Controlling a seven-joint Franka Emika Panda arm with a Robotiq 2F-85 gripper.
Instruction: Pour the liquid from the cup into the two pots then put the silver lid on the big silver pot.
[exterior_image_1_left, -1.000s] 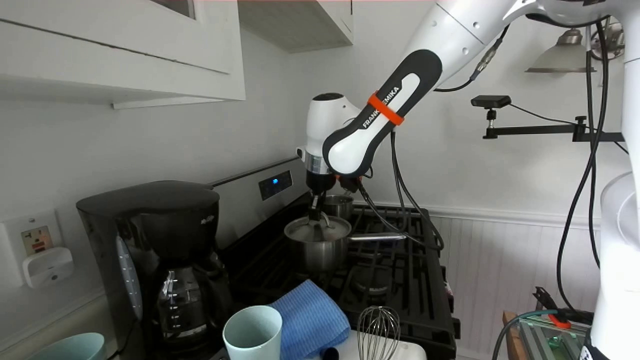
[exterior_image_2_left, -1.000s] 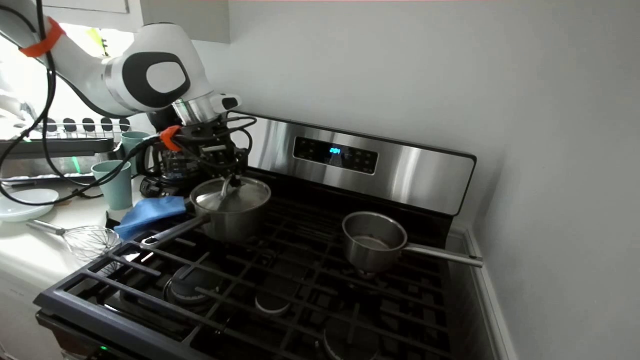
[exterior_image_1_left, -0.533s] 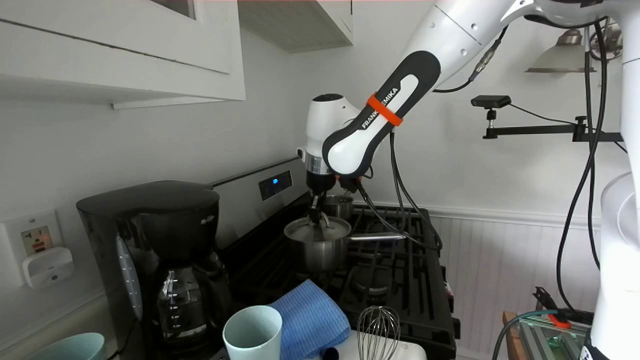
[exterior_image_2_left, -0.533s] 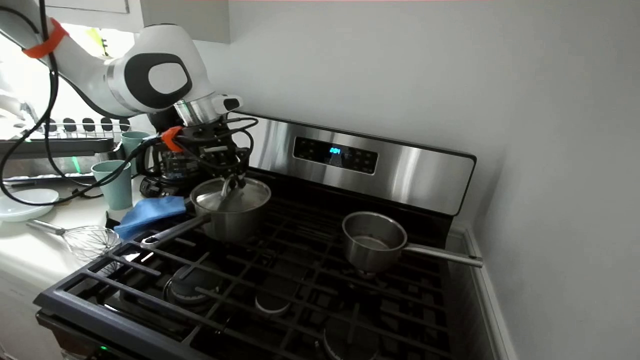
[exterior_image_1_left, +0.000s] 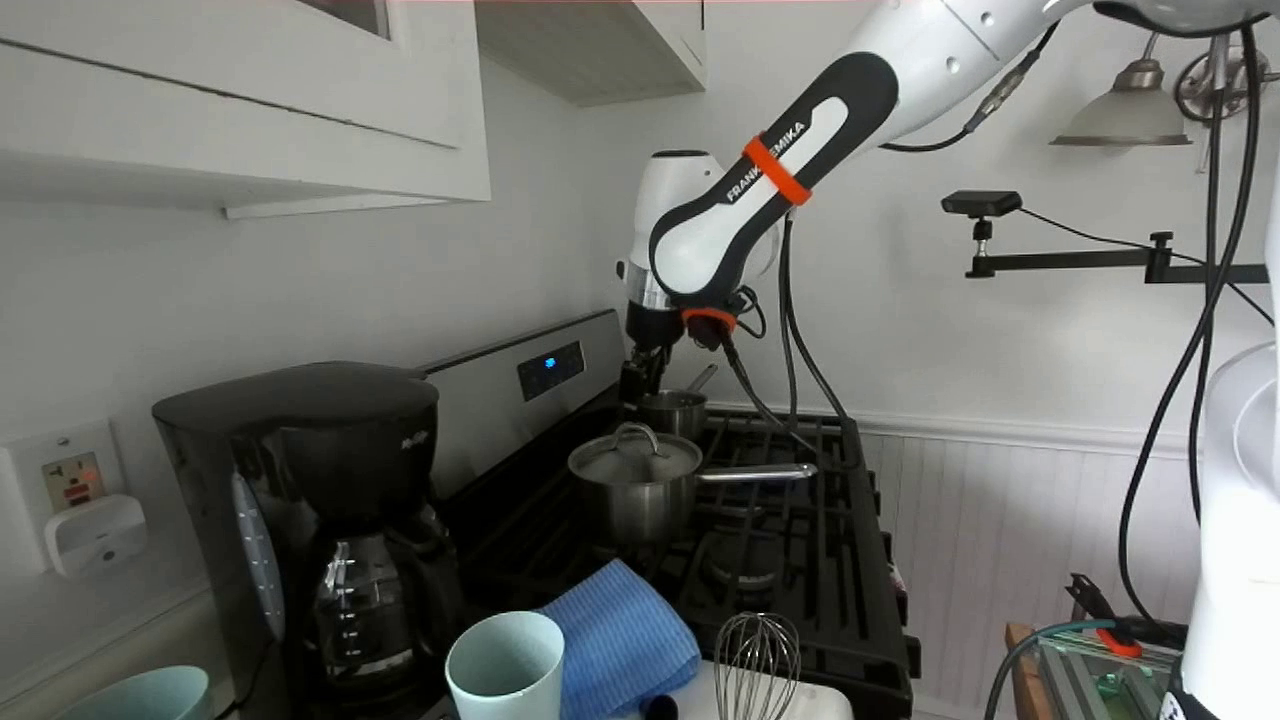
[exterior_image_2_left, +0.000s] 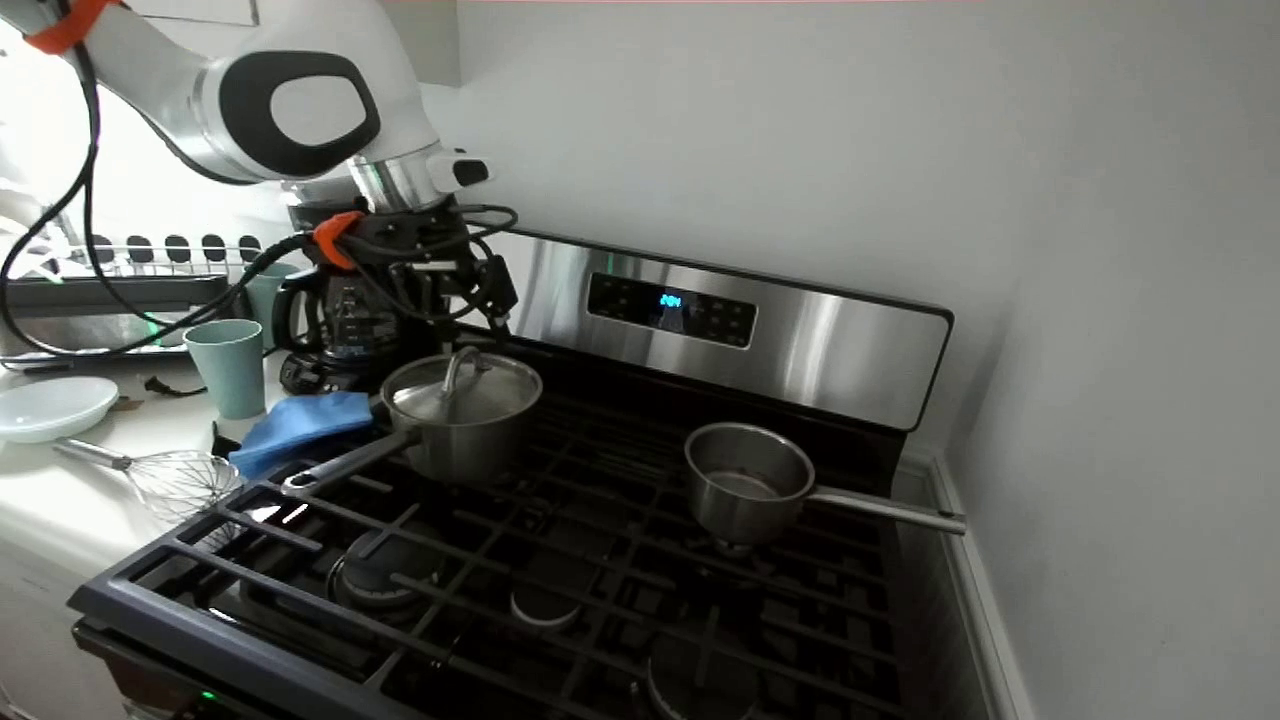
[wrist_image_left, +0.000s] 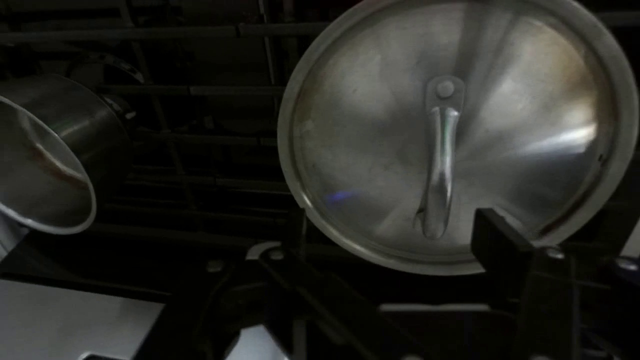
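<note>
Apparently, we're covering the big silver pot with the silver lid.
We're holding the end effector wide and empty, likely for clearing the handle.

Dim wrist view, glare on silver lid, shadowed stovetop, overexposed backlight in an exterior view

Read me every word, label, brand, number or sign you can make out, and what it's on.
"FRANK" and "EMIKA": on the robot arm, an orange band between them.
"2:04", probably, blurred: on the stove display.
Too small or blurred to read: display buttons, coffee maker logo, carafe markings, wall outlet marks.
</note>
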